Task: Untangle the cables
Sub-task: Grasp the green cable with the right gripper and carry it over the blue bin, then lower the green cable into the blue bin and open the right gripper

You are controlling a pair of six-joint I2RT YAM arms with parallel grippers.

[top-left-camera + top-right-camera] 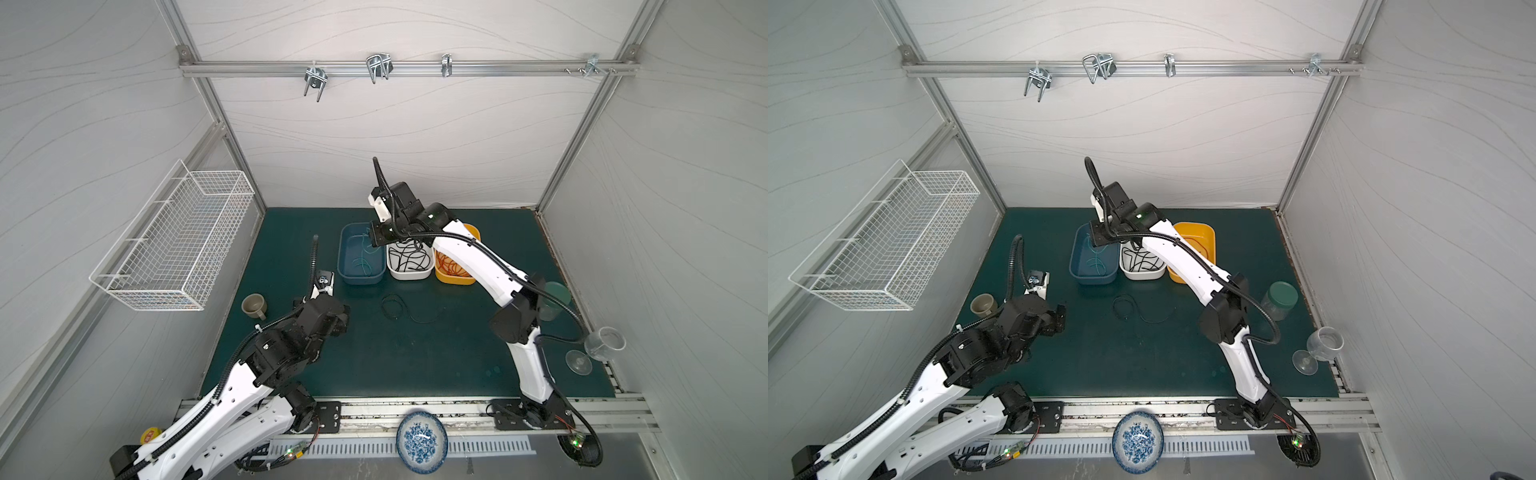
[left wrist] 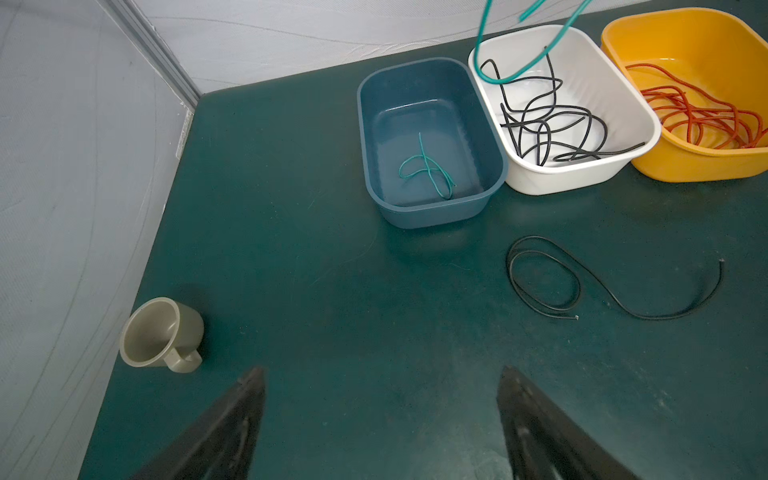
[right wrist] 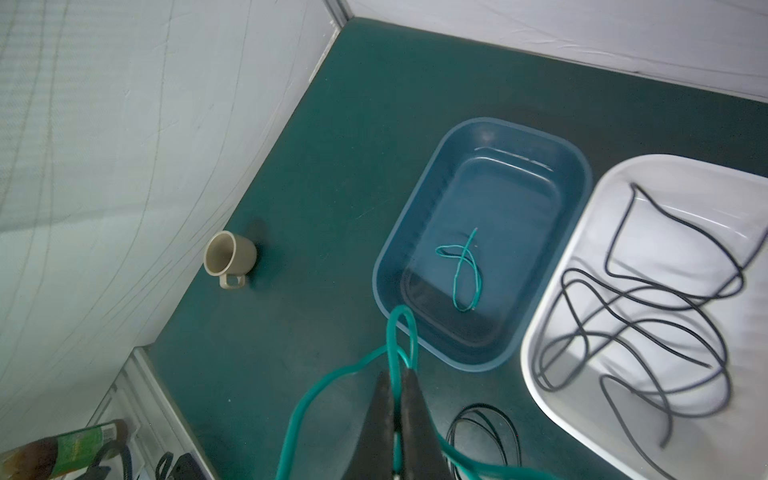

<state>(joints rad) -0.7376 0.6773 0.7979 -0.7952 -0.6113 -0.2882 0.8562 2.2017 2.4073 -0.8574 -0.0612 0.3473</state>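
Across the dark green bench (image 1: 415, 365), the right pincer (image 3: 397, 374), clamped on a thin teal-green cable (image 3: 390, 340), hung over the blue plastic tub (image 2: 436, 214) near the far edge, a loose thin black cable (image 2: 648, 318) lay at mid-bench, and the left pincer (image 2: 382, 374) stood wide apart and empty toward the left edge.

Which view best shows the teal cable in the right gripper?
The right wrist view: the right gripper is shut on the teal cable, loop and grip close up. The left wrist view shows only its hanging strand. In both top views the right arm hides the grip.
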